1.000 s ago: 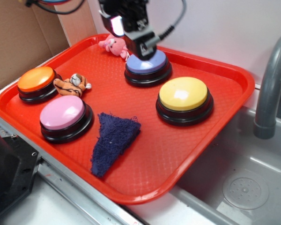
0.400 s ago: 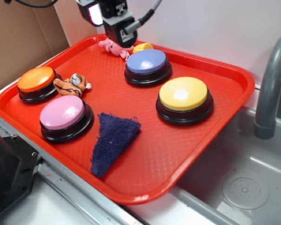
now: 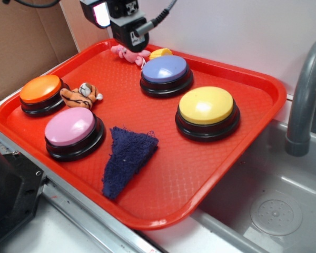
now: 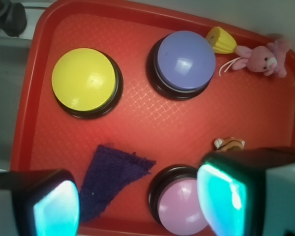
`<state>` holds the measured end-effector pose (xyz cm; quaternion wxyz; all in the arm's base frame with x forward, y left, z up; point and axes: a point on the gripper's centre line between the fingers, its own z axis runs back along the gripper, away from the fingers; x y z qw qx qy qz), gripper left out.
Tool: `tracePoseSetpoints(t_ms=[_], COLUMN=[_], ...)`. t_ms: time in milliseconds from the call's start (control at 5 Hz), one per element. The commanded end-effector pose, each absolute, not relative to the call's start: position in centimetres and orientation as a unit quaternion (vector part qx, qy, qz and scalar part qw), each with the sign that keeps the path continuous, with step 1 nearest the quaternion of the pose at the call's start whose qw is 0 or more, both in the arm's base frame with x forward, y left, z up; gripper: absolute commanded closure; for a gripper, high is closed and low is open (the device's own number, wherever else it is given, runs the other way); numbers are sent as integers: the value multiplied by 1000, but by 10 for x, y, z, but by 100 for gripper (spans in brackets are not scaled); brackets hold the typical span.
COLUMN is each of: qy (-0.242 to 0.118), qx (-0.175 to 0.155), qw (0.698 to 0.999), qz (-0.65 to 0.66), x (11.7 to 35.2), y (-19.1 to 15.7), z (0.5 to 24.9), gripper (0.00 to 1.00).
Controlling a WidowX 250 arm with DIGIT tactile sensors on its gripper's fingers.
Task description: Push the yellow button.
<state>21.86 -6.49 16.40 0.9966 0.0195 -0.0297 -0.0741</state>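
- The gripper (image 4: 137,201) is up high over the middle of the red tray (image 3: 242,158). It is not touching anything.
- In the wrist view its two fingers (image 4: 221,196) are wide apart. Nothing is between them, so the gripper is holding nothing.
- Farther back in the outside view are a pink bunny toy (image 3: 127,53) and a small yellow toy piece (image 3: 160,52). They lie by the back edge of the tray.
- Next to those is the purple button (image 3: 166,74). It is farther from the gripper than the pink button.
- The yellow button (image 3: 207,112) is one button further along, toward the right side of the tray, near the sink (image 3: 274,211) and the grey tap (image 3: 305,95). It sits flat on its black base. Nothing is on top of it and nothing is in its way.
- On the other side of the tray are the orange button (image 3: 41,93), a little tiger toy (image 3: 81,95), the pink button (image 3: 72,132) and a dark blue cloth (image 3: 127,158).
- I think the job is not done. The gripper is well apart from the yellow button and is up in the air.
- What is left: go over to the yellow button, get right above its round top, come down and press it.
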Motion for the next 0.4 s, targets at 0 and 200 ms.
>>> tracePoseSetpoints(t_ms=[0,200], qy=[-79,-91], qx=[1,15], qw=[994,993], qz=[-71,-72], x=[213,208], y=[-66,-68], z=[187,192], gripper=[0,0])
